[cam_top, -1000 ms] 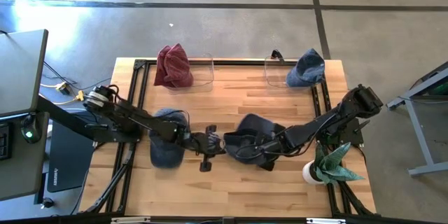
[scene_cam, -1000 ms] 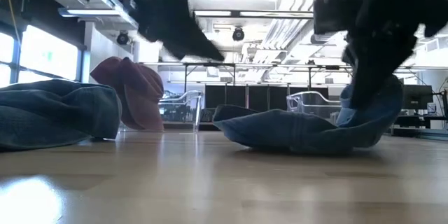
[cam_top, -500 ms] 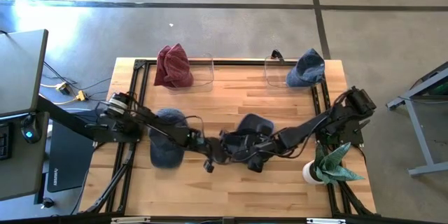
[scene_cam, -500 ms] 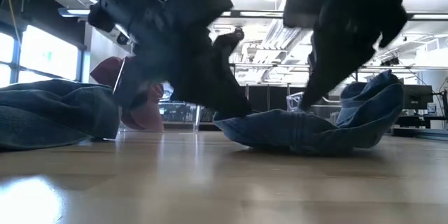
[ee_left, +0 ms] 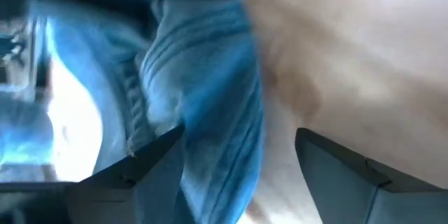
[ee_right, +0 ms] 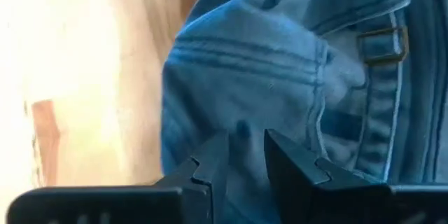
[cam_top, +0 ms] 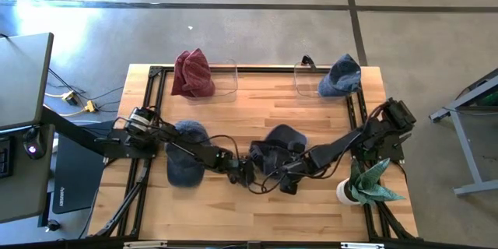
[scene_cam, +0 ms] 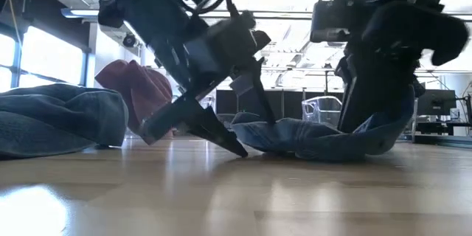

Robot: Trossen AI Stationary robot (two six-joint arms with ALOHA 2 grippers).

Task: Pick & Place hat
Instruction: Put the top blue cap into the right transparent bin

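Left gripper (cam_top: 247, 173): we see its fingers (ee_left: 140, 175) spread wide, nothing clamped, one on each side of the denim hat's edge, tips down at the table.
Right gripper (cam_top: 289, 180): fingers (ee_right: 210, 164) nearly together with a narrow gap, pressed into the denim; we cannot tell if cloth is pinched.
Denim hat (cam_top: 278, 145): crumpled on the table near the middle, between the two grippers, its brim toward the far side of the table.
Second denim hat (cam_top: 185, 162): lying flat under the left arm, left of centre.
Red hat (cam_top: 192, 73): at the far edge, leaning on a clear bin (cam_top: 226, 78).
Blue hat (cam_top: 340, 75): at the far right edge, against another clear bin (cam_top: 306, 79).
Potted plant (cam_top: 364, 184): near the right edge, beside the right arm.
Table (cam_top: 257, 113): pale wood, black frame.
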